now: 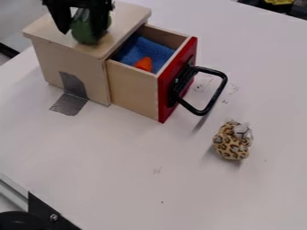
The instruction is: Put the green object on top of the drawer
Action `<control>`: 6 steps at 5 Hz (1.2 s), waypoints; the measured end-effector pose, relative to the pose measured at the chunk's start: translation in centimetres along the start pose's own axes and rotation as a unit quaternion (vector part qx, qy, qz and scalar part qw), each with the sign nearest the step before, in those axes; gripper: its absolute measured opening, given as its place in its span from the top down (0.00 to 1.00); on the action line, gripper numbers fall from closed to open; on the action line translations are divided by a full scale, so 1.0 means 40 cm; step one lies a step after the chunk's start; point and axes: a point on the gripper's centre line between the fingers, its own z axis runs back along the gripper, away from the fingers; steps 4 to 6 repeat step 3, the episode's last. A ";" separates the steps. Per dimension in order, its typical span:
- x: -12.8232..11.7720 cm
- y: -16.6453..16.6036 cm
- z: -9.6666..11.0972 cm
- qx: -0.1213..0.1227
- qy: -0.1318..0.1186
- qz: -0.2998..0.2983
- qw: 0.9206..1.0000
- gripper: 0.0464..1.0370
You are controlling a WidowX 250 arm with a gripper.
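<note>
The gripper (83,21) is at the top left, over the wooden top of the drawer box (120,15). The green object (89,30), rounded and dark green, stands upright directly at the gripper, its upper part overlapped by it. Its lower end lies over the box top in the view; whether it touches the wood, I cannot tell. The drawer (133,89) is pulled out, with a red front (169,96) and a black handle (217,92). In it are a blue cloth (142,48) and an orange object (144,64).
A leopard-spotted plush toy (231,143) sits on the white table (150,179), right of and below the drawer. Grey tape (73,92) runs from the box's side onto the table. Black hardware (45,211) is at the lower left, and a yellow item (278,2) at the top right.
</note>
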 end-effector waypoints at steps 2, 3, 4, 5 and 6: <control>0.045 -0.030 0.100 -0.002 -0.046 -0.042 0.998 0.04; 0.046 -0.047 0.134 0.002 -0.065 -0.055 0.996 0.04; 0.046 -0.047 0.134 0.002 -0.065 -0.055 0.996 0.04; 0.046 -0.047 0.134 0.002 -0.065 -0.055 0.996 0.04; 0.046 -0.047 0.134 0.002 -0.065 -0.055 0.996 0.04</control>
